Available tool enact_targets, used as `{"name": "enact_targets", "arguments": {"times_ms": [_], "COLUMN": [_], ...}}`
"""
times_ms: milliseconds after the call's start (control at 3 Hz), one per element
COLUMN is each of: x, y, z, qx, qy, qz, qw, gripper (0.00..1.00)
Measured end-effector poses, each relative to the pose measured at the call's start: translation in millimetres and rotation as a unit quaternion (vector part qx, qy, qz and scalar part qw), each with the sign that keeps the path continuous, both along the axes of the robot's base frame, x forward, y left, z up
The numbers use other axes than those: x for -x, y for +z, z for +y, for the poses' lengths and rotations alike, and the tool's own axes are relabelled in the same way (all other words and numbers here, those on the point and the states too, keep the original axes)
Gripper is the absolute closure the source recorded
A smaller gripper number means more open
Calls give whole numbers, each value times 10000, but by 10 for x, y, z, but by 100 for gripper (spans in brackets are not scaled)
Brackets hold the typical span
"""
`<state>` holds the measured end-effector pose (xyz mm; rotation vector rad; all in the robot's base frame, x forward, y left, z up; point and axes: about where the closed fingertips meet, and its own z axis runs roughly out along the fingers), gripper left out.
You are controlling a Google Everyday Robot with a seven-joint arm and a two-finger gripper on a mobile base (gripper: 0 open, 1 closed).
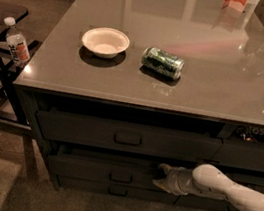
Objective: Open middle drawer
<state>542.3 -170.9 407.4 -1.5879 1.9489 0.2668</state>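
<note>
Gripper (160,177) at middle drawer (85,169) front, right of its handle (120,176); we see jaws shut. Green can (163,63) label unreadable.

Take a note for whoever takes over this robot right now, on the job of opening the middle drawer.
Gripper: low at the cabinet front, by the middle drawer, right of its handle, not on it.
Done: jaws shut on the drawer front's top edge; the drawer looks slightly ajar.
Left: pull the drawer out further.
Bowl and can sit on the countertop, clear of the work.
</note>
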Motion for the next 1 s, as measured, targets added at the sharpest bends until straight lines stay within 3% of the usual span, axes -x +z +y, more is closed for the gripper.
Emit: {"name": "enact_targets", "arguments": {"times_ms": [667, 1000], "x": [86, 86], "y": [20, 21], "z": [-39, -39], "qx": [-13, -13], "qy": [-17, -17], "qz": [54, 54], "qw": [10000, 10000], "gripper": [100, 82]}}
